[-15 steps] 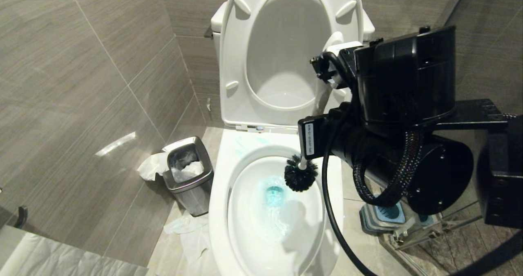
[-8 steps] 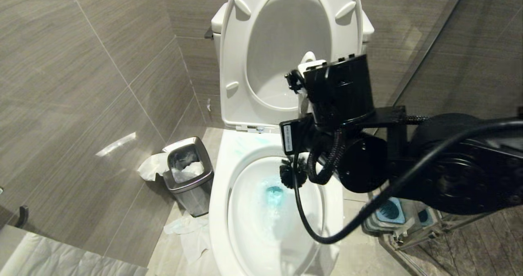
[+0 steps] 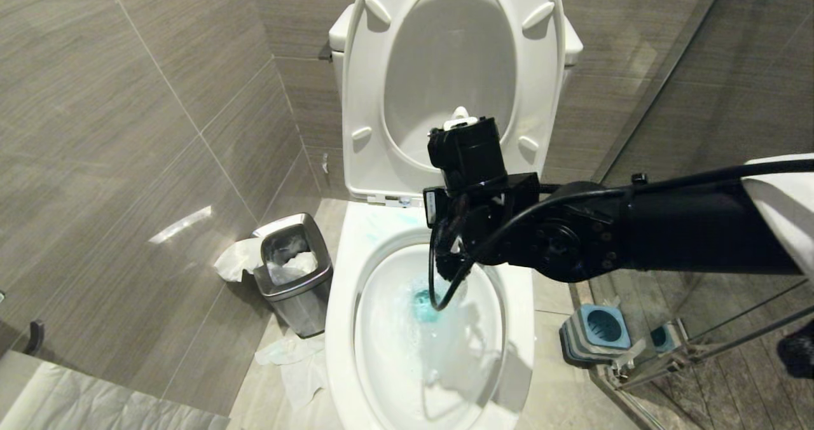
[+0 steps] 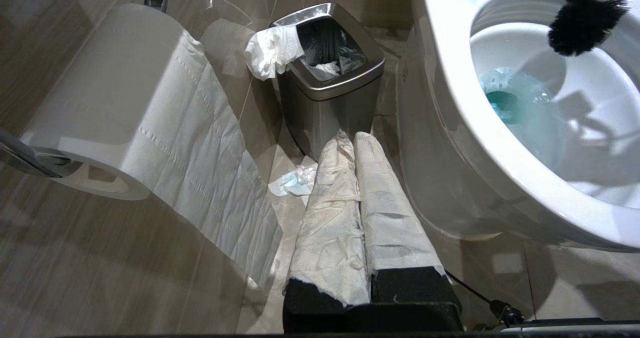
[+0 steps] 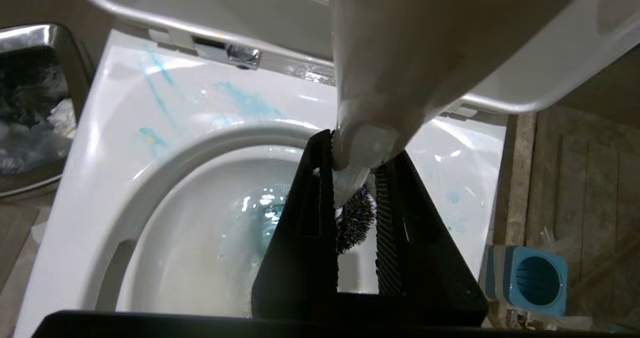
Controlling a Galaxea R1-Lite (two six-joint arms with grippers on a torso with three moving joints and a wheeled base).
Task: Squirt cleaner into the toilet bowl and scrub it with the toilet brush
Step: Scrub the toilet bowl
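We see the toilet bowl (image 3: 343, 303) as the biggest thing here, white and glossy, its seat and lid (image 3: 455, 67) raised against the tiled wall (image 3: 127, 118). Blue-tinted water sits at the bottom of the bowl, and pale blue streaks mark the ceramic rim near the hinges.

Our right arm (image 3: 668, 233) reaches in from the right, across the rear part of the bowl. Its right hand (image 5: 356, 198) points down into the bowl and is clenched around the toilet brush (image 4: 582, 20), the white handle pinched between the two black fingers (image 5: 305, 218). The black bristle head hangs inside the bowl just under the rear rim, above the water; whether it touches the ceramic we cannot tell.

Left of the toilet, on the floor, stands a small steel bin (image 3: 294, 271) with crumpled paper (image 3: 235, 258) hanging at its edge and more tissue lying in front of it. On the right, beside the bowl, the blue-and-grey brush holder (image 3: 598, 331) stands by a glass partition.

Our left hand (image 4: 356, 143) hangs low beside the bowl, near the bin, its paper-wrapped fingers pressed together with nothing between them. A paper roll (image 4: 115, 108) hangs nearby.
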